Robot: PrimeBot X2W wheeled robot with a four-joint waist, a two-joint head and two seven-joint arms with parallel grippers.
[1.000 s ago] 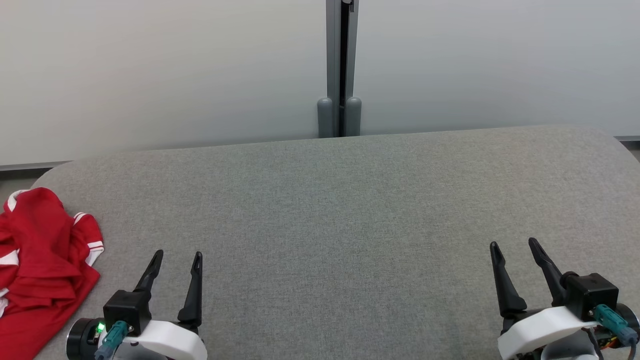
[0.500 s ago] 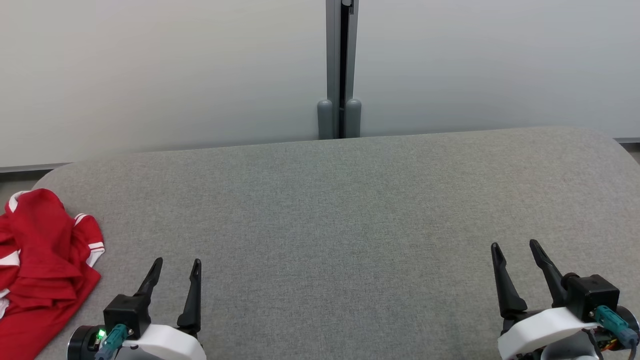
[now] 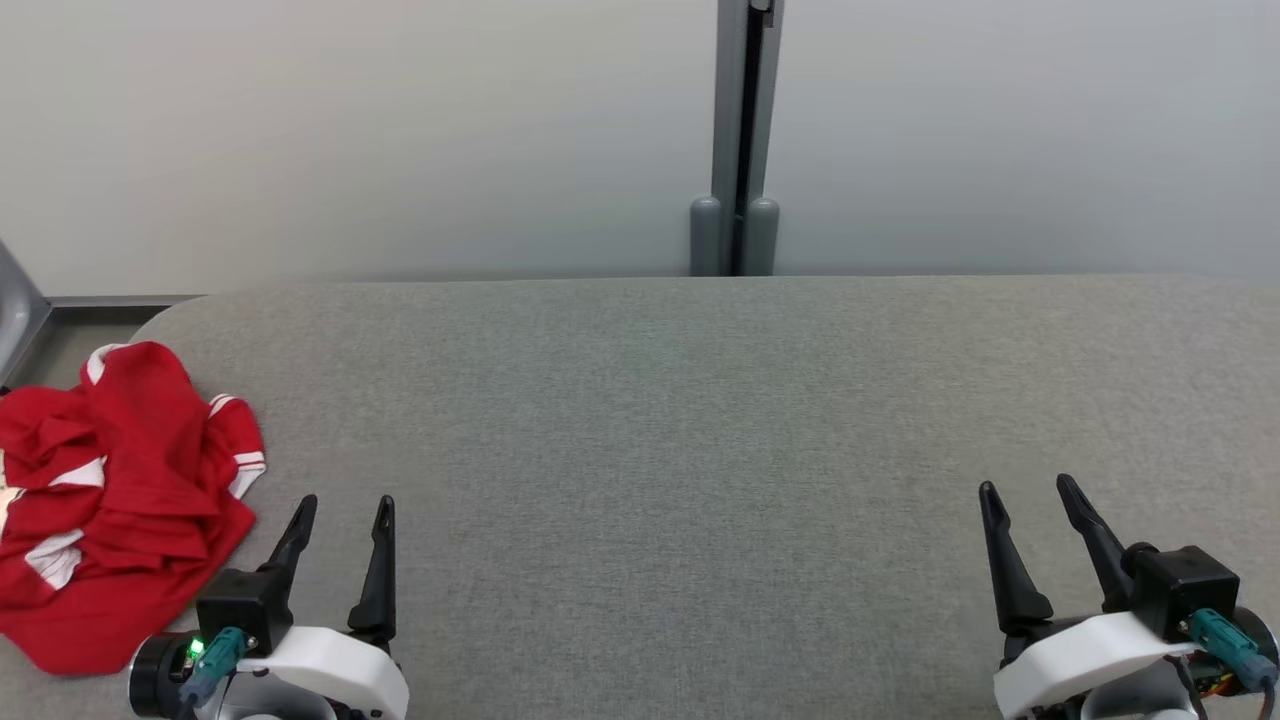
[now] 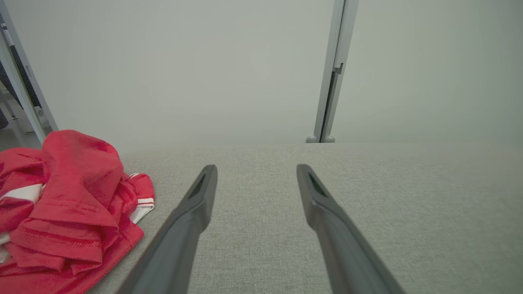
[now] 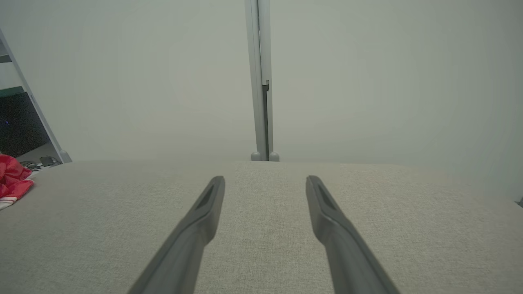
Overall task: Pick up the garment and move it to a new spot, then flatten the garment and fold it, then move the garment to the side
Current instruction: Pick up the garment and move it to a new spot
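Jaws spread, both pointing forward — left end effector (image 3: 346, 502) near garment (image 3: 130, 500), right end effector (image 3: 1027, 485) well apart.

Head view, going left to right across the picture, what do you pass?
red garment → left pincer → grey post at the back wall → right pincer

Grey table (image 3: 700, 400) before pale partition wall (image 3: 400, 130)
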